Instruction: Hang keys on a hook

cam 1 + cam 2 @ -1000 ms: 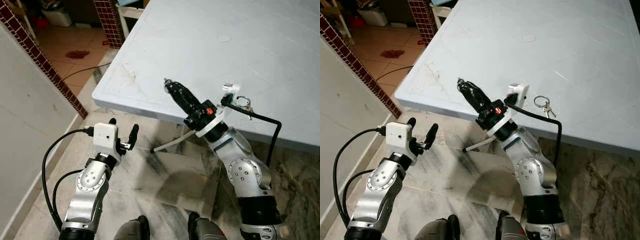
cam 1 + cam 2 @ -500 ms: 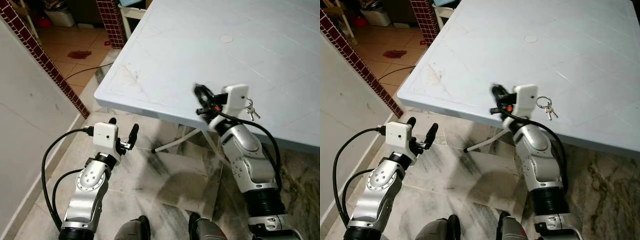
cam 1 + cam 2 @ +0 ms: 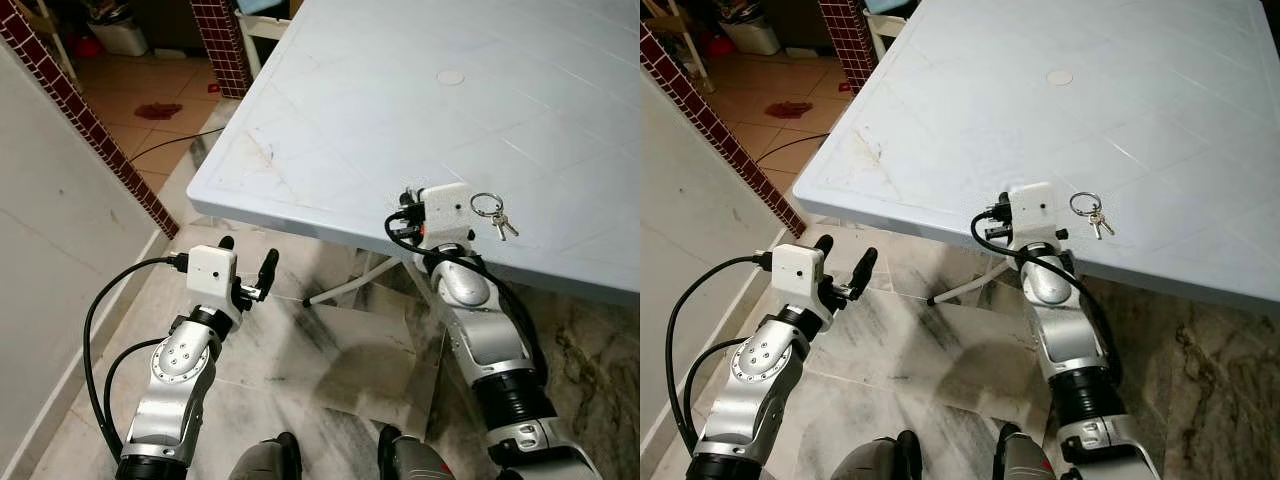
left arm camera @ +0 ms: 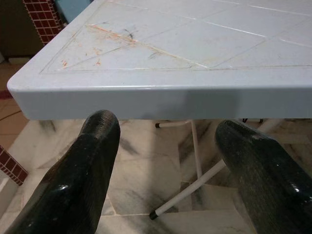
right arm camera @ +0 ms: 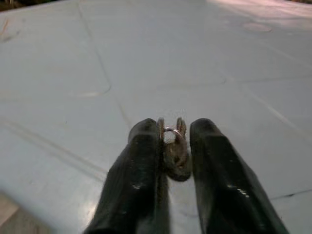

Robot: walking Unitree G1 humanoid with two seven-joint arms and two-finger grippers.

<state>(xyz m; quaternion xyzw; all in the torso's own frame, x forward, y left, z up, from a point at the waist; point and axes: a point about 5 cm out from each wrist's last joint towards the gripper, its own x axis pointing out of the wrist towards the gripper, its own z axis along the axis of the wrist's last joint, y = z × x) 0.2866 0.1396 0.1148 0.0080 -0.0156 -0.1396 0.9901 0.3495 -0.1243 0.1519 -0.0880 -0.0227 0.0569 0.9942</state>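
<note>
Tabletop (image 3: 400,110): one, pale blue
Bunch of keys (image 3: 493,213): one, on a single ring
Robot arms: two
Black fingers (image 4: 78,180): two on each gripper
Brick pillars (image 3: 222,45): two

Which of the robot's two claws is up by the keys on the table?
The right gripper. Its black fingers are beside the keys on the pale blue table; the left gripper hangs open below the table's edge.

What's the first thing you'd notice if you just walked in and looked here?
Probably the small bunch of metal keys on a ring, lying near the front edge of the big pale blue plastic table. The right claw sits on the table with the keys beside it. The left claw hangs open below the table's corner.
</note>
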